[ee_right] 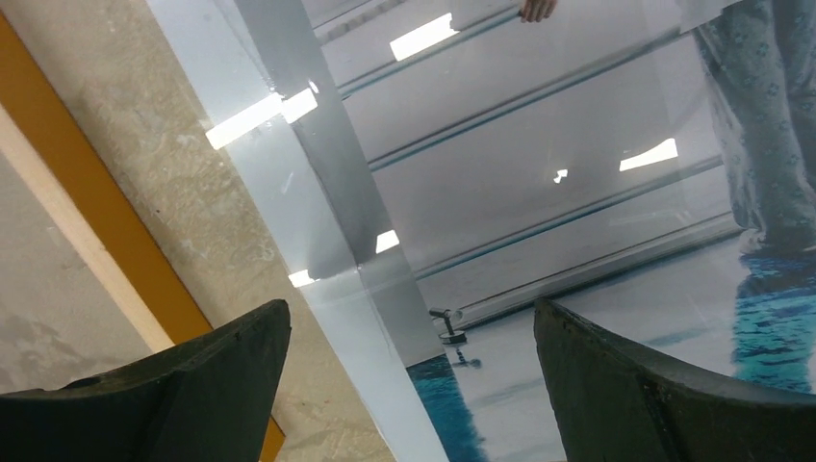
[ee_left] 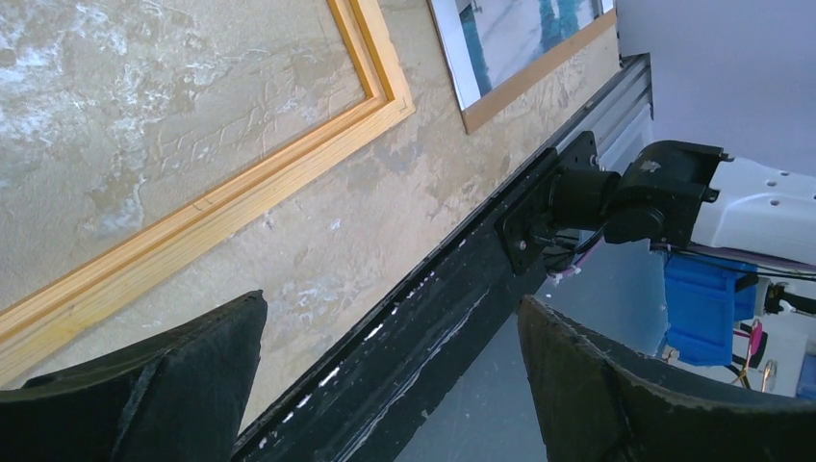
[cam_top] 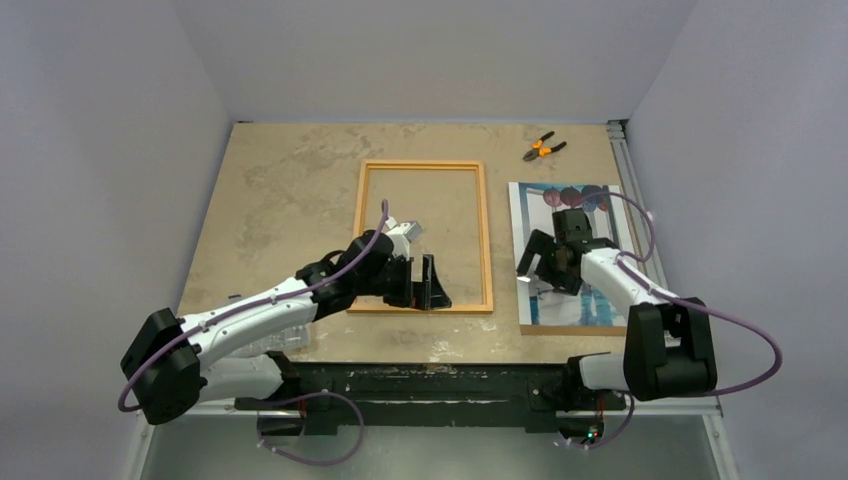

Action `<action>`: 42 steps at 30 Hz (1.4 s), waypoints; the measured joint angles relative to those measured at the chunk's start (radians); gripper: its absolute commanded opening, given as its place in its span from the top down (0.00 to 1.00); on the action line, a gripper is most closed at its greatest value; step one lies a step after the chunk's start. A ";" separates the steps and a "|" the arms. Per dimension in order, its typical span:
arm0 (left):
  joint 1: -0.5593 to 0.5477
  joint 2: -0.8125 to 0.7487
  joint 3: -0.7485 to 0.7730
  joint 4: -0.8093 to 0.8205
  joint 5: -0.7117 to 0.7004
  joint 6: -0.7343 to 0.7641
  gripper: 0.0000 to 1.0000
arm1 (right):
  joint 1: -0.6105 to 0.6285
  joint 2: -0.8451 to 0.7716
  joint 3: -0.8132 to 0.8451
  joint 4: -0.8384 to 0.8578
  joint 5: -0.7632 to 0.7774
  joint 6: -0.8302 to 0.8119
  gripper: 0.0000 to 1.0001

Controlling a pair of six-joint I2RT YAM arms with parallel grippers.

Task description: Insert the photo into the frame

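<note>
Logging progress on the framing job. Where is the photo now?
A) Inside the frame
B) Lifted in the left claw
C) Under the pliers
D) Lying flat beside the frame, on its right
D: the photo lies flat to the right of the frame, whose opening holds no print.

Robot lab test cell. Mottled beige stone-patterned tabletop (cam_top: pixel 280 190) boxed in on three sides by plain pale grey wall panels (cam_top: pixel 100 150). Black metal mounting rail (cam_top: pixel 430 385) runs along the table's near edge, with looping purple cables (cam_top: pixel 779 352) there. Orange-handled pliers (cam_top: pixel 543 149) lie at the table's far right corner.
</note>
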State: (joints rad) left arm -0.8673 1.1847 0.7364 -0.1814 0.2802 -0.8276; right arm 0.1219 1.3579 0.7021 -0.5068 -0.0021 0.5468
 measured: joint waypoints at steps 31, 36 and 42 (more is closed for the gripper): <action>-0.097 0.120 0.124 -0.110 -0.125 0.026 0.09 | 0.153 -0.136 0.005 -0.077 -0.171 0.149 0.11; -0.116 0.188 0.183 -0.186 -0.245 0.066 0.09 | 0.153 -0.131 0.023 -0.090 -0.155 0.134 0.21; -0.118 0.247 0.183 -0.234 -0.336 0.089 0.09 | 0.192 -0.042 0.070 -0.079 -0.165 0.130 0.28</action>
State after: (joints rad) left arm -0.9852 1.4315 0.9192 -0.4156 -0.0559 -0.7391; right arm 0.3138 1.3155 0.7723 -0.5861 -0.1673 0.6769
